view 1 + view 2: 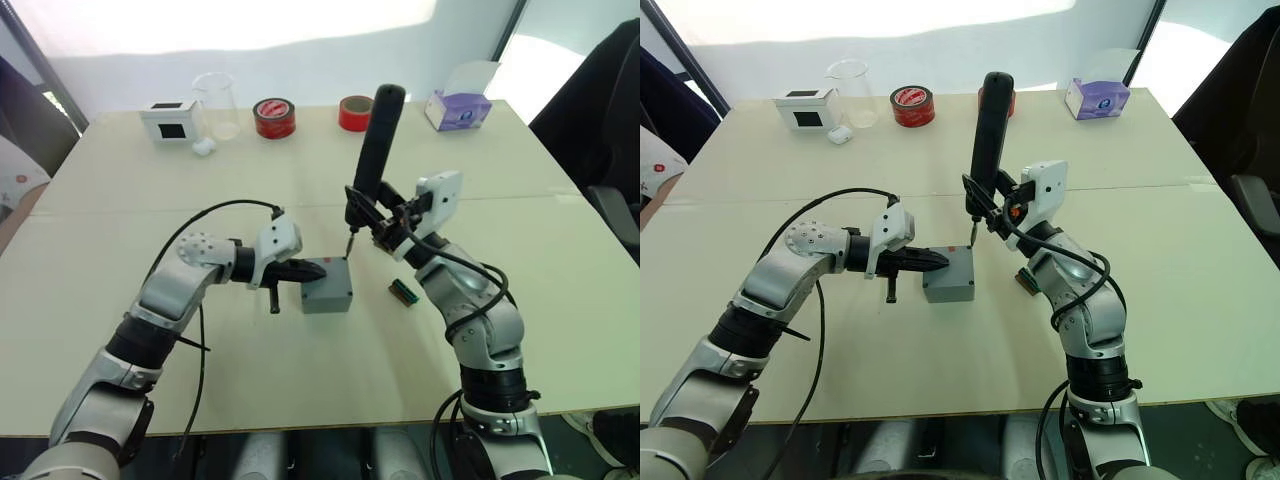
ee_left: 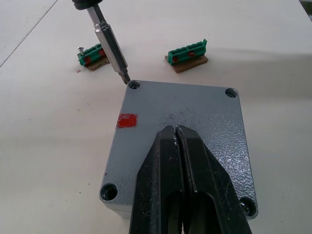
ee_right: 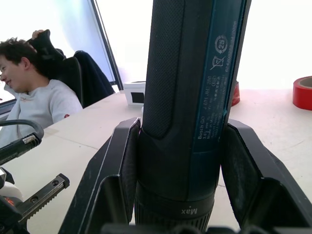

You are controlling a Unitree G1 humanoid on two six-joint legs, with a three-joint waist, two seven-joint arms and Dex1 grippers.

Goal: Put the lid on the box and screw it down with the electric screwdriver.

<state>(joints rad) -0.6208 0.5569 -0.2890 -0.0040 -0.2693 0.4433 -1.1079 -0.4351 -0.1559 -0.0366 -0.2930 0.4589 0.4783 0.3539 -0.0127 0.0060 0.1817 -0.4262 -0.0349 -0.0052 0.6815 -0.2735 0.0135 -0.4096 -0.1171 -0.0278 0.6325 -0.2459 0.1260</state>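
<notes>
While the flat gray square lid (image 2: 183, 119) sits seated on the small gray square box (image 1: 328, 291) near the middle of the pale surface (image 1: 150, 200), the left gripper (image 2: 179, 161) rests on top of it with its two black fingers (image 2: 161, 180) pressed together, tips touching the lid's textured face just beside a small red mark. The lid's corner holes are visible (whether screws sit in them I cannot tell).

The right gripper (image 1: 372, 215) holds the thick black cylindrical electric screwdriver (image 1: 376, 140) roughly upright, leaning slightly, its fingers (image 3: 253, 170) clamped on either side of the tool's lower body. The thin metal bit (image 2: 111, 46) points down, and its tip meets the lid at the corner hole (image 2: 133, 85) farthest from the left gripper, on the red-mark side.

Two small green terminal blocks (image 2: 187, 51) lie on the surface just beyond the box. Along the far edge stand a white box with a black panel (image 1: 168, 120), a clear beaker (image 1: 216, 103), two red tape rolls (image 1: 274, 117) and a purple tissue box (image 1: 458, 108). A person (image 3: 29, 92) sits beside the surface.
</notes>
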